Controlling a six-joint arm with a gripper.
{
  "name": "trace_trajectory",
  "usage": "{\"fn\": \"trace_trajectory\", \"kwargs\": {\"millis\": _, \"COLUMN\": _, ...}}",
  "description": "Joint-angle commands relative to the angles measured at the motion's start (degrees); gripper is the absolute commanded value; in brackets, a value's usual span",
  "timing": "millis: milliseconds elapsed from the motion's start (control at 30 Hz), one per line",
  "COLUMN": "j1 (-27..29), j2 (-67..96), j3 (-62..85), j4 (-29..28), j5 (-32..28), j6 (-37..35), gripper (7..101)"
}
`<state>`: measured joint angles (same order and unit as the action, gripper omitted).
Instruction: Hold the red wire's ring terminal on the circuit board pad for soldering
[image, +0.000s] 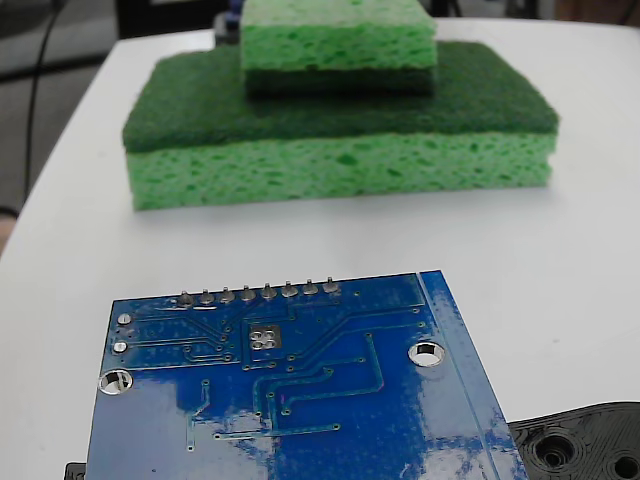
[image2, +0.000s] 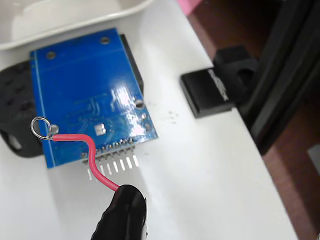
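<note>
1. A glossy blue circuit board (image: 300, 395) lies flat near the front edge of the white tabletop (image: 560, 260) in the fixed view, partly resting on a black plastic plate (image: 585, 440) that juts out at its right corner.
2. Along the board's far edge runs a row of grey solder joints (image: 258, 294); just in front of the middle of that row sits the small square silver pad (image: 264, 337).
3. Two green sponges are stacked toward the back of the tabletop: a large one (image: 340, 160) with a dark scouring top, and a smaller one (image: 338, 45) lying on it.
4. In the wrist view, the gripper (image2: 122, 215), wrapped in black, shows at the bottom edge, pinching the lower end of the red wire (image2: 85, 150).
5. The wire curves up and to the left over the board's pin-row edge.
6. Its ring terminal (image2: 40, 127) hangs over the left edge of the board (image2: 85, 85), beside a mounting hole and well to the left of the pad (image2: 99, 129); I cannot tell whether it touches the board.
7. A black block (image2: 207, 92) sits at the tabletop's right edge in the wrist view.
8. The wire and gripper are out of sight in the fixed view.
</note>
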<state>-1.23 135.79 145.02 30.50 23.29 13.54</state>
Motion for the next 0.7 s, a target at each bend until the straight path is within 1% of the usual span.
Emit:
{"fn": "trace_trajectory", "kwargs": {"millis": 33, "j1": -0.09, "j2": -2.02, "j3": -1.41, "j4": -1.14, "j5": 2.46, "j6": 0.18, "gripper": 100.3}}
{"fn": "trace_trajectory", "kwargs": {"millis": 233, "j1": -0.35, "j2": -8.96, "j3": -4.66, "j4": -3.25, "j5": 3.87, "j6": 2.29, "gripper": 100.3}}
{"fn": "trace_trajectory", "kwargs": {"millis": 367, "j1": -2.64, "j2": -15.03, "j3": -8.26, "j4": -3.78, "j5": 8.09, "j6": 4.31, "gripper": 100.3}}
{"fn": "trace_trajectory", "kwargs": {"millis": 500, "j1": -4.75, "j2": -21.88, "j3": -13.36, "j4": -2.46, "j5": 12.22, "j6": 6.42, "gripper": 100.3}}
{"fn": "trace_trajectory", "kwargs": {"millis": 633, "j1": -5.10, "j2": -26.02, "j3": -16.70, "j4": -1.76, "j5": 13.71, "j6": 8.09, "gripper": 100.3}}
{"fn": "trace_trajectory", "kwargs": {"millis": 700, "j1": -5.10, "j2": -27.95, "j3": -18.46, "j4": -0.53, "j5": 14.68, "j6": 9.05, "gripper": 100.3}}
